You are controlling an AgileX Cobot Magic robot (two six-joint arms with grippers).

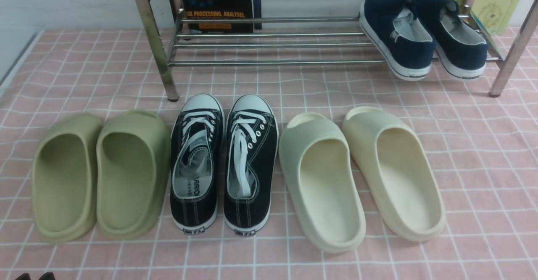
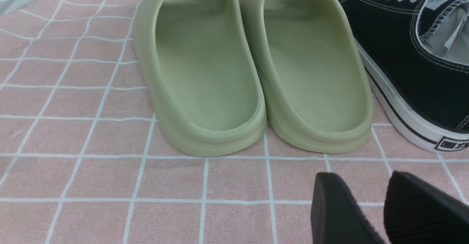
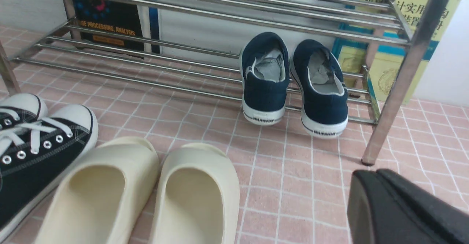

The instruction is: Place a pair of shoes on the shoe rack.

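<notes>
Pink floor with white grid lines (image 1: 483, 154), pale wall (image 1: 92, 2)

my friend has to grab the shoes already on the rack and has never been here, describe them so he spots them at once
Find the chrome rack against the wall. On its lower shelf, at the right end, sits a pair of navy slip-on sneakers. Unlike the black sneakers on the floor, they have no laces or white toe caps.

In my front view, the upper edge cuts off the top of the shoe rack (image 1: 269, 63) and the books (image 1: 218, 4) behind it. The rack's front bar hides part of the navy sneakers' (image 1: 399, 32) toes. My left wrist view crops the black lace-up sneaker (image 2: 403, 53).
</notes>
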